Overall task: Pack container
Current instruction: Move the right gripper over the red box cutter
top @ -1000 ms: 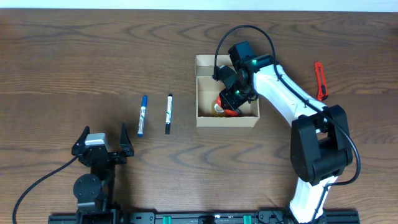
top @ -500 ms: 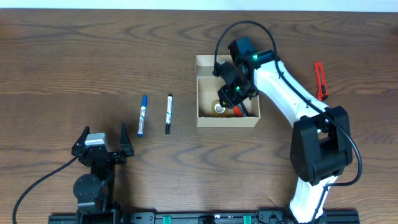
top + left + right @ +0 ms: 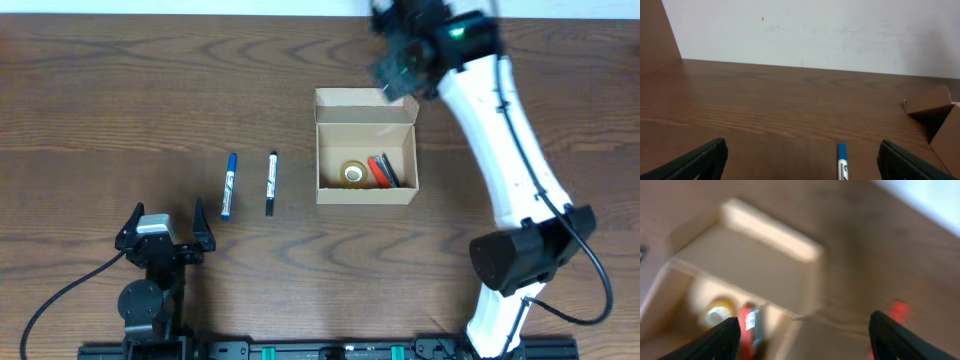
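The left gripper (image 3: 167,215) is resting spread and empty. A blue marker (image 3: 228,186) and a black marker (image 3: 271,183) are lying on the table (image 3: 100,100), unpacked. Mid-table, the box (image 3: 366,195) is standing open, holding a tape roll (image 3: 352,173) and a red marker (image 3: 379,169). The right gripper (image 3: 804,325) is hovering spread and empty.

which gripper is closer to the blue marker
Left. The left gripper sits just left of the blue marker; the right gripper is far off, past the box flap.
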